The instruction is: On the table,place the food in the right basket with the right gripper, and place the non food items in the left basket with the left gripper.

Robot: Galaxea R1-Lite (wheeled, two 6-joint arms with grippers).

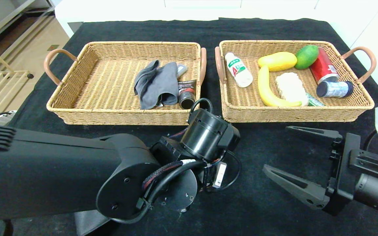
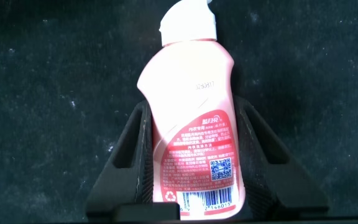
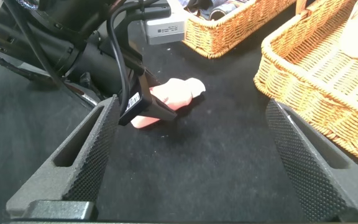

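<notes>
My left gripper (image 2: 194, 168) clamps a pink bottle (image 2: 194, 124) lying on the black cloth directly beneath it, and I should lift straight before swinging toward the left basket (image 1: 77, 82), while my right gripper (image 1: 282, 154) waits spread wide.

- A table (image 1: 267, 137) draped in black cloth.
- Two wicker baskets sit side by side on it: left basket (image 1: 74, 111), right basket (image 1: 340, 113).
- A pink bottle (image 2: 191, 143) lies on the cloth.
</notes>
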